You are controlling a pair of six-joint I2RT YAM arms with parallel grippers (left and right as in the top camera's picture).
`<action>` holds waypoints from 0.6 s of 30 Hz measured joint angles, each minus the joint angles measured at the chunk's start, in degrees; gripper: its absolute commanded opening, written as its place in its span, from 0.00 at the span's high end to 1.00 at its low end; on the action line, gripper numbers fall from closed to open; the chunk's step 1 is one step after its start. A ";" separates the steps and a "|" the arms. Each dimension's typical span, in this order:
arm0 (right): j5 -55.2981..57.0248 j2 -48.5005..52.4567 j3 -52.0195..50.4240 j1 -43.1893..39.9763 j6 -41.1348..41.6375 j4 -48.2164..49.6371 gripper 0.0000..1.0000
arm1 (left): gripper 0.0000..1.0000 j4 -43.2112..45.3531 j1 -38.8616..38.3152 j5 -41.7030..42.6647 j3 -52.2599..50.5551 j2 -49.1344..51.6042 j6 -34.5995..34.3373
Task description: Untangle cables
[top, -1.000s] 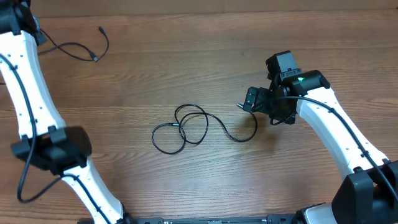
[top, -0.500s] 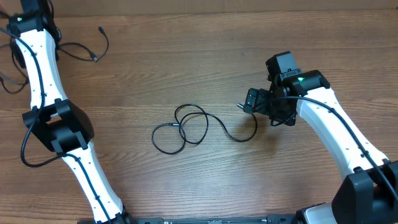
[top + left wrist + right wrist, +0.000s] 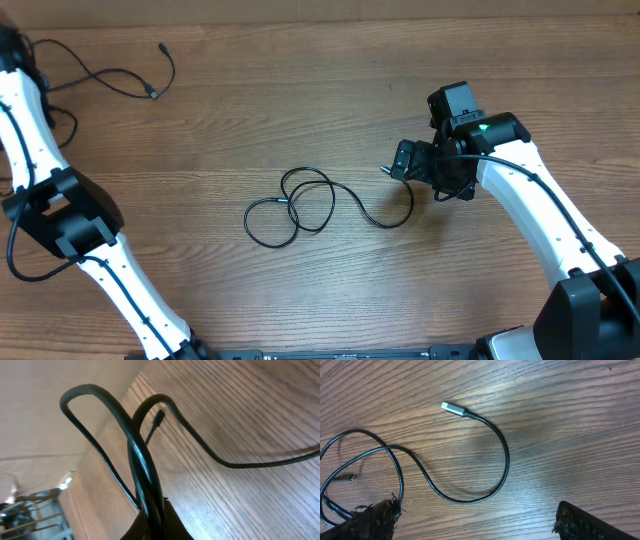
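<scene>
A thin black cable lies in loose overlapping loops at mid-table, and its silver plug rests just in front of my right gripper. In the right wrist view that gripper is open and empty, with the cable's curve between and ahead of its fingers. A second black cable lies at the top left. My left gripper is shut on doubled strands of this cable, lifted off the wood. In the overhead view the left gripper is at the far left edge, mostly cut off.
The wooden table fills the view. The left arm's elbow stands over the left side. The table's edge and the room beyond it show in the left wrist view.
My left arm has come down at the frame's left edge, lowering the held part of the top-left cable with it. The right arm and the middle cable have not moved.
</scene>
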 measured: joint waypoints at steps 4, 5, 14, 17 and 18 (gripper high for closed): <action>-0.74 0.00 0.00 0.00 0.00 0.00 0.00 | 0.85 1.14 -0.79 5.38 0.00 0.00 0.20; -1.07 0.00 0.00 0.00 0.00 0.00 0.00 | 0.85 1.27 -1.16 7.06 0.00 0.00 0.17; -2.05 0.00 0.00 0.00 0.00 -0.11 0.00 | 0.32 1.42 -5.79 20.65 0.00 0.00 0.35; -2.27 0.00 0.00 0.00 -0.02 -0.24 0.00 | 0.21 1.05 -7.23 22.56 0.00 0.00 0.22; -2.36 0.00 0.00 0.00 0.02 -0.35 0.00 | 0.21 0.98 -7.76 23.08 0.00 0.00 0.39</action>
